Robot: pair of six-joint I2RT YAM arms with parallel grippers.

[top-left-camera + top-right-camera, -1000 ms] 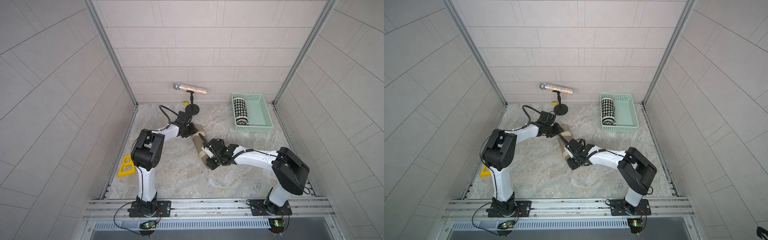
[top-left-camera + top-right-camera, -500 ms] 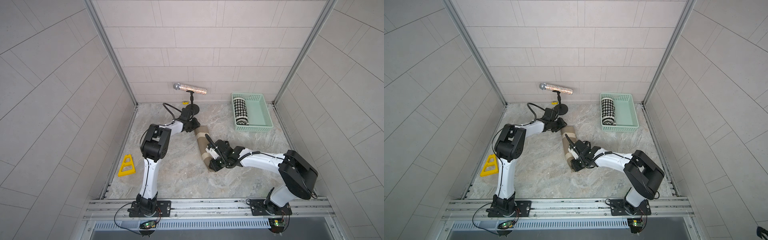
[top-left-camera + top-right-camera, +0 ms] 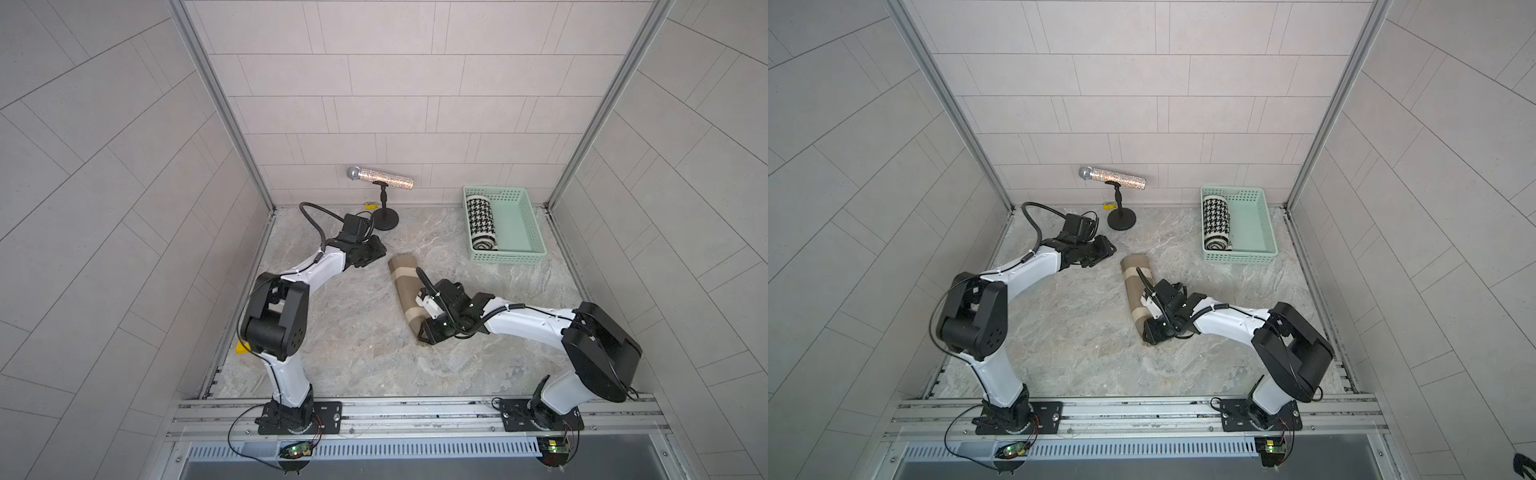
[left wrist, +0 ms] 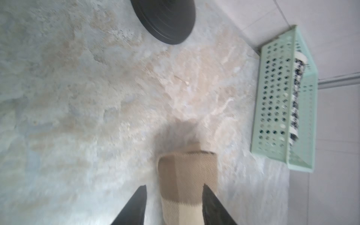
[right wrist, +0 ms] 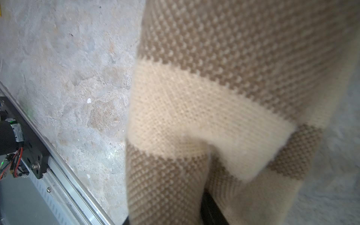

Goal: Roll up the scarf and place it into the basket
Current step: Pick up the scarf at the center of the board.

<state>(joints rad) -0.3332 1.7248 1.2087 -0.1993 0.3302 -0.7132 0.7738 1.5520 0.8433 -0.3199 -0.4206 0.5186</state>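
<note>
The scarf (image 5: 214, 97) is fuzzy knitted cloth, the basket (image 4: 272, 97) matt perforated plastic, the tabletop (image 4: 78, 97) mottled, stone-like.

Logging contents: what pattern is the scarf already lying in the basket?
Black-and-white houndstooth scarf, clearest in a top view.

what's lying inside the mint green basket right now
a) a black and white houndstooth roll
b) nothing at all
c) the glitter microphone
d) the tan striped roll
a: the black-and-white houndstooth roll lies inside the basket along one long wall, while the tan striped scarf roll lies on the table outside it.
</note>
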